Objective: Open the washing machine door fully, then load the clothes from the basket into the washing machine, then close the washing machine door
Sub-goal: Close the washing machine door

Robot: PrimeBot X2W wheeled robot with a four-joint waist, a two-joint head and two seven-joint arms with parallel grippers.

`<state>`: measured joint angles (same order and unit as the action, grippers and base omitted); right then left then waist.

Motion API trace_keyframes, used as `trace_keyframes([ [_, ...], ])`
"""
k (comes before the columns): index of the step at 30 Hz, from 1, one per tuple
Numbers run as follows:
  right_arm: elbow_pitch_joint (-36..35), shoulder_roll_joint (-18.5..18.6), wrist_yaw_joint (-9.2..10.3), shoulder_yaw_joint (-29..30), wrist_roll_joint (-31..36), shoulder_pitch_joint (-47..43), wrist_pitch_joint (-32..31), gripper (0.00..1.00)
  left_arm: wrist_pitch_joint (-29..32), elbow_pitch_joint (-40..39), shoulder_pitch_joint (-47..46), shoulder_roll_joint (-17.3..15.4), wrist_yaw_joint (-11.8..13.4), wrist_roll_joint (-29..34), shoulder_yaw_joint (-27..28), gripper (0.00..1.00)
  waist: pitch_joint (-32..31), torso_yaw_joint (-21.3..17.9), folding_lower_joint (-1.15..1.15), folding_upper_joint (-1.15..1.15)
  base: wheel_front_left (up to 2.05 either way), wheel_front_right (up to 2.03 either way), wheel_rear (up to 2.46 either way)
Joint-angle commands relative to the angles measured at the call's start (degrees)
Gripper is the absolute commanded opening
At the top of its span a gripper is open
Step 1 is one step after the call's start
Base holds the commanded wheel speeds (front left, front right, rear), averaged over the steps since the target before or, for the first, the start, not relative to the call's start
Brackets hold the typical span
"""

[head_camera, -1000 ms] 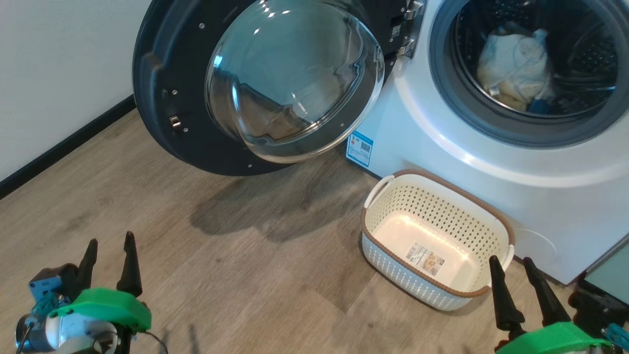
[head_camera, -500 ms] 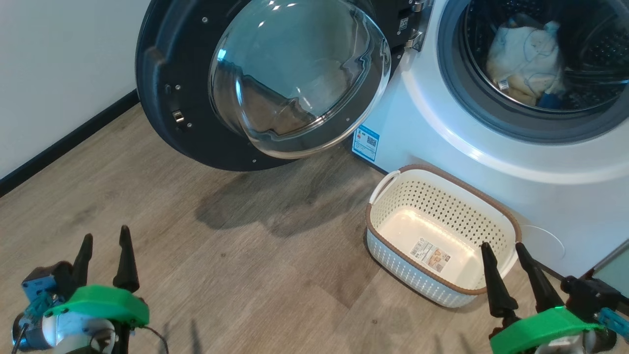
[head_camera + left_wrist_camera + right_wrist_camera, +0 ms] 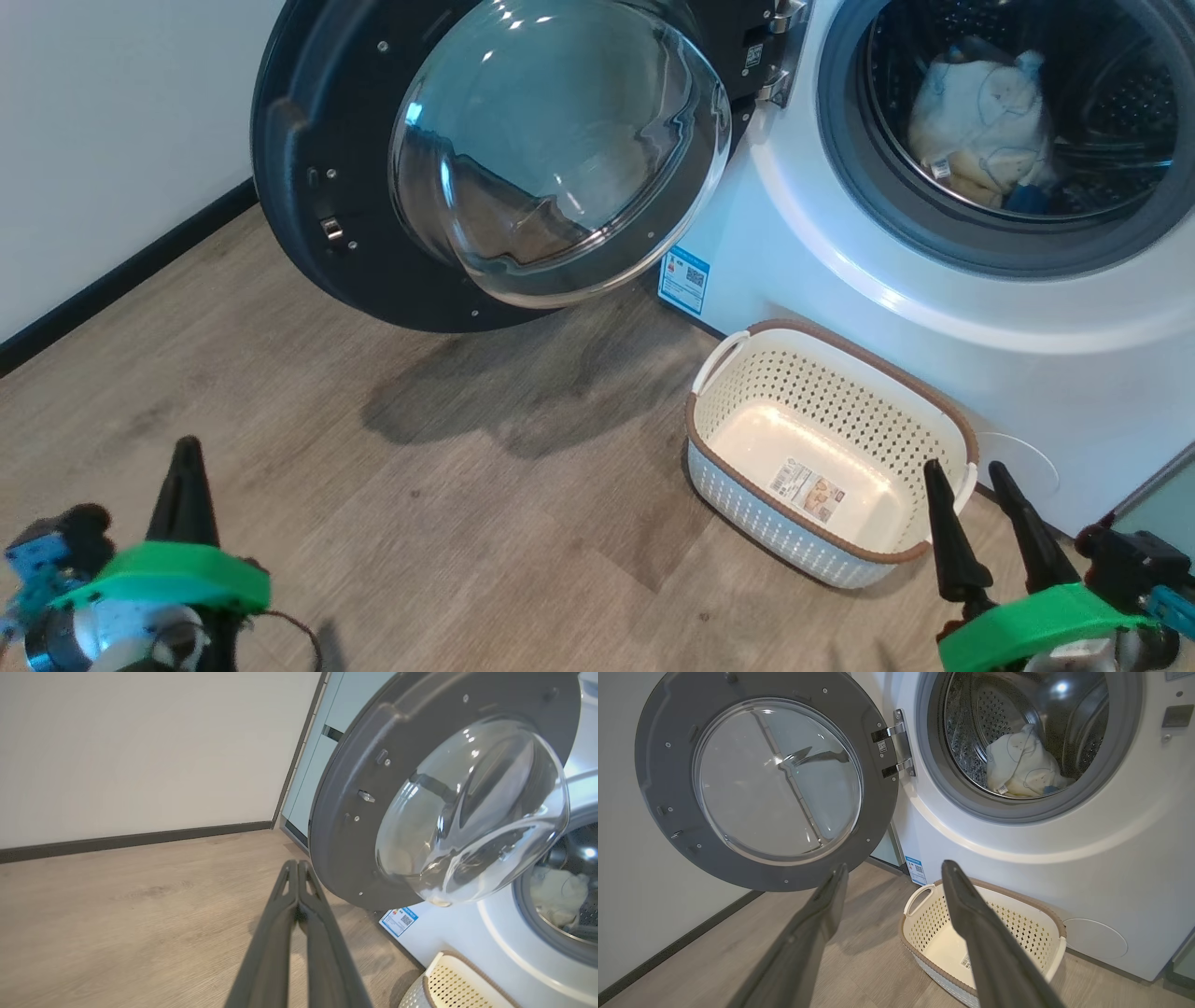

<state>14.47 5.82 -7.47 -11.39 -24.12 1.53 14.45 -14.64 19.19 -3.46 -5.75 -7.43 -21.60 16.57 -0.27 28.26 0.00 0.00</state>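
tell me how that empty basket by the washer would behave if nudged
The basket looks empty and made of thin plastic, so it is probably light and likely to slide on the wood floor. Its perforated sides may flex slightly. Being low and wide, it seems unlikely to tip.

The left gripper (image 3: 188, 450) sits at the near left, its two dark fingers (image 3: 285, 914) pressed together into a single spike pointing toward the far side, with nothing between them. A green collar (image 3: 163, 577) wraps its wrist just behind the fingers. The right gripper (image 3: 963, 471) sits at the near right, its fingers spread apart and empty, pointing far and leaning slightly left.
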Motion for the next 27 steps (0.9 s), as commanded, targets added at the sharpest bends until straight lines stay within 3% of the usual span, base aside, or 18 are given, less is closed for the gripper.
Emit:
trace_keyframes([
  [1, -2.0, 0.5, -0.02, -0.6, 0.1, 1.2, 0.5, 1.0, -0.4, -1.9, -2.3, -2.4, -0.1, -3.5, 1.5, 0.0, 0.0, 0.0, 0.0, 0.0, 0.0, 0.0, 0.0],
  [3, -2.1, 0.5, -0.02, -0.3, 0.2, 0.8, 0.5, 1.0, -0.4, -1.6, -2.9, -3.5, -0.1, -9.2, 0.5, 0.0, 0.0, 0.0, 0.0, 0.0, 0.0, 0.0, 0.0],
  [4, -2.1, 0.5, -0.02, -0.3, 0.2, 0.8, 0.5, 1.0, -0.4, -1.6, -2.9, -3.5, -0.1, -9.2, 0.5, 0.0, 0.0, 0.0, 0.0, 0.0, 0.0, 0.0, 0.0],
  [11, -2.5, 0.2, -0.02, -0.2, 0.6, -0.1, 0.5, 1.0, 0.1, -0.6, -6.3, -9.9, -0.1, -36.1, -0.4, 0.0, 0.3, -1.4, 0.0, 0.0, 0.0, 0.0, 0.0],
  [16, -2.3, 0.5, -0.02, -0.6, 0.5, -0.2, 0.5, 1.0, 3.0, 0.2, -9.0, -15.2, -0.1, -51.2, 1.1, 0.0, 0.5, -2.9, 0.0, 0.0, 0.0, 0.0, 0.0],
  [22, -2.4, 0.9, -0.02, -0.7, 0.5, -0.1, 0.5, 1.0, 8.9, 5.2, -13.3, -20.9, -0.1, -62.3, 4.4, 0.0, 0.4, -4.8, 0.0, 0.0, 0.0, 0.0, 0.0],
  [27, -2.5, 1.4, -0.02, -0.7, 0.6, -0.4, 0.5, 1.0, 13.2, 12.0, -18.4, -25.2, -0.1, -67.2, 6.8, 0.0, 0.4, -6.4, 0.0, 0.0, 0.0, 0.0, 0.0],
])
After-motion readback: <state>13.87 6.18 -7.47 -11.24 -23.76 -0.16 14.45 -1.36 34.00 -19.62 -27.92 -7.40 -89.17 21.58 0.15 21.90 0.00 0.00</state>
